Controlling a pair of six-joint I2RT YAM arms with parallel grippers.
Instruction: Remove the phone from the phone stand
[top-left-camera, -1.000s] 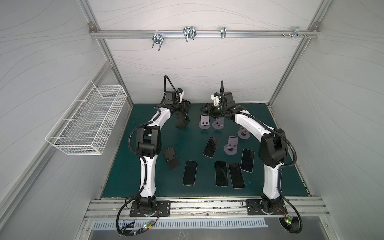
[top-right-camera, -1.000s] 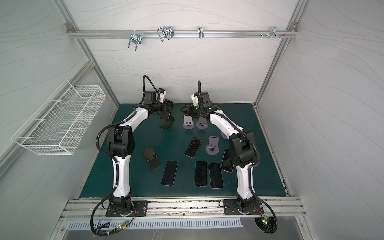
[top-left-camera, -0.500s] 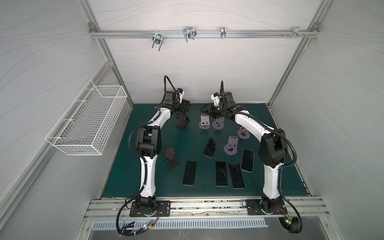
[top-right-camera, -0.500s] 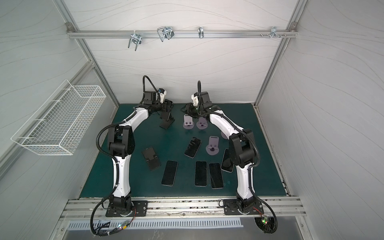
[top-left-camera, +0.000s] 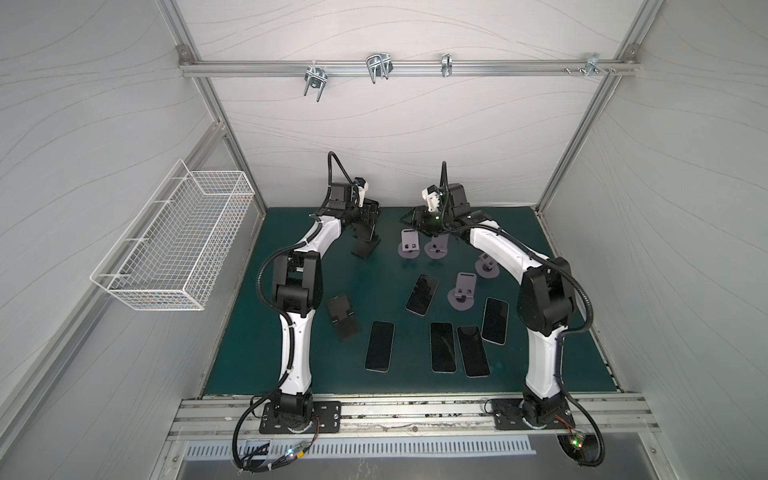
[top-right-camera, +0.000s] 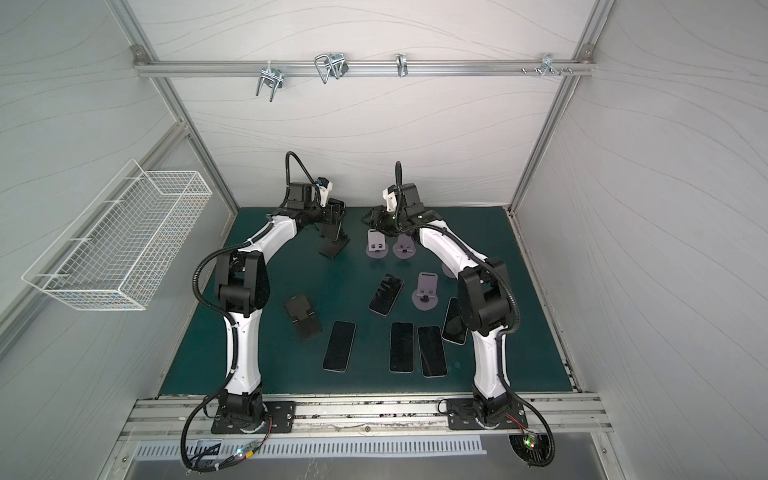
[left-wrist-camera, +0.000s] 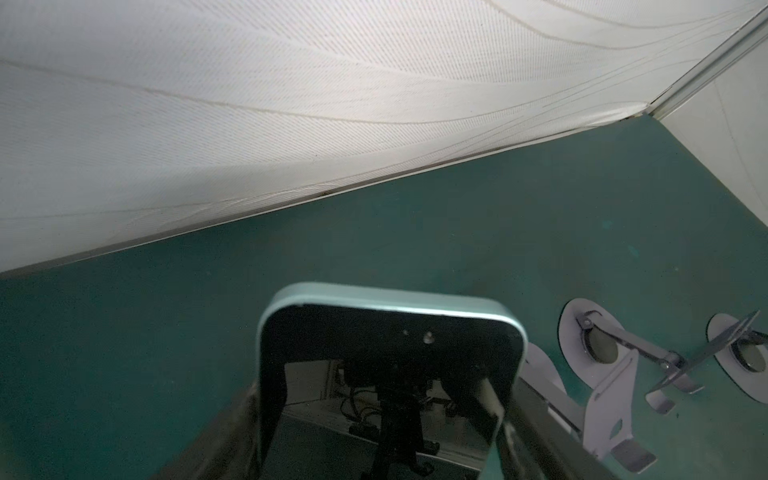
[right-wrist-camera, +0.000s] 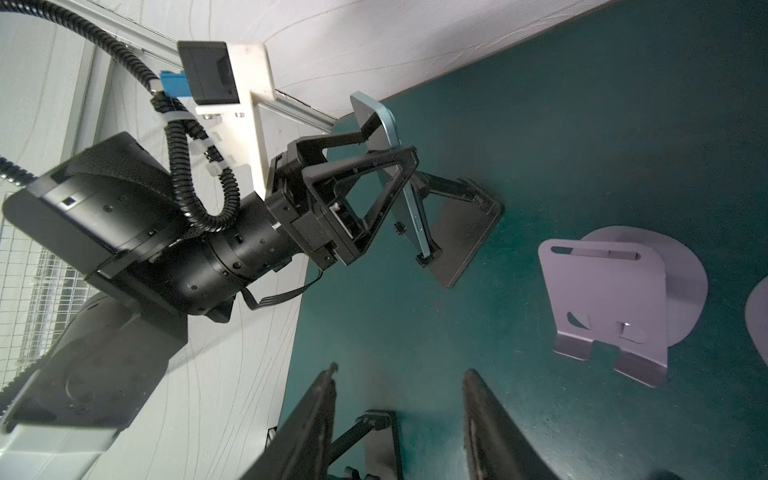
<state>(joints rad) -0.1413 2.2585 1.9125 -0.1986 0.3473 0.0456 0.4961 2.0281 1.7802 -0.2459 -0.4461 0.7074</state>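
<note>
1. The green mat carries everything. There are phones lying flat toward the front and empty purple stands further in. The one loaded stand sits at the back near the wall, so my left arm is stretched out long to reach it.
2. My right gripper hangs just beside the work and points at it, which gives its wrist camera a side-on look at the grasp. Its fingers are spread apart. A dark hinged piece shows between them, and I cannot tell what it is, but it is not pinched.
3. The black phone stand rests with its flat base on the mat, and nothing pins it down. I judge that a sideways tug could drag or tip it.
4. The phone leans tilted on that stand with its screen toward my left wrist camera. Its lower edge sits in the stand's cradle, so it is not yet removed.
5. My left gripper pinches the phone across its width, one finger on each long edge, above the middle. I take the edges because the back lies against the rest.
6. The lip hooks the lower edge, so I expect to lift up and clear it before drawing away.
</note>
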